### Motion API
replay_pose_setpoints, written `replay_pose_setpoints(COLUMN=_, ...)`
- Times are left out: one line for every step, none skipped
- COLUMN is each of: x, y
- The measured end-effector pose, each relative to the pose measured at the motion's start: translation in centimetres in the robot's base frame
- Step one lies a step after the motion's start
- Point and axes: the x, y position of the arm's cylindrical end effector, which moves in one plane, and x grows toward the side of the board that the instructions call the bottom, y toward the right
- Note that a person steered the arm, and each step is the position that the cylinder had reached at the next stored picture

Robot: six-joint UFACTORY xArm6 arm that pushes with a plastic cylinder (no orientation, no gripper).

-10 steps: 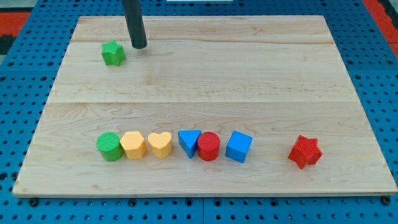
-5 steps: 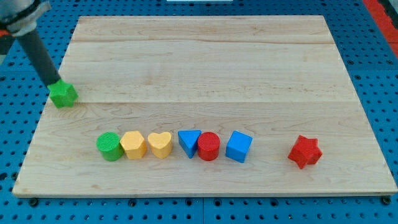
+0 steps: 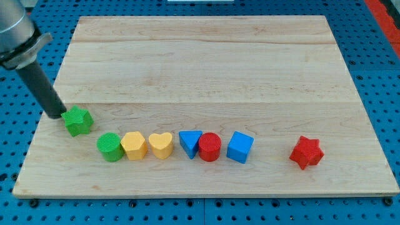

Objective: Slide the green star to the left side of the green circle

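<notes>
Green star point(image 3: 78, 120) now nearer green circle point(image 3: 110, 147) — my tip point(image 3: 56, 115) touching its left

Eight blocks point(image 3: 77, 120), one board point(image 3: 250, 62)

yellow hexagon point(image 3: 134, 145) | yellow heart point(image 3: 160, 145) | blue triangle point(image 3: 189, 142) | red cylinder point(image 3: 210, 147) | blue cube point(image 3: 240, 147) | red star point(image 3: 307, 152)

Bright, even light (faint shadows)
</notes>
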Motion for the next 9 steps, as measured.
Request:
replay_pose_setpoints(x=-2.4, y=0.8)
replay_pose_setpoints(x=2.1, y=1.0)
replay_pose_setpoints(x=6.1, y=0.8)
replay_pose_setpoints(x=4.6, y=0.1)
replay_pose_setpoints(x=2.0, y=0.4)
replay_pose_setpoints(x=3.7, y=4.0)
replay_pose_setpoints(x=5.1, y=3.2)
replay_pose_setpoints(x=2.3, y=3.8)
replay_pose_setpoints(x=2.6, y=6.6)
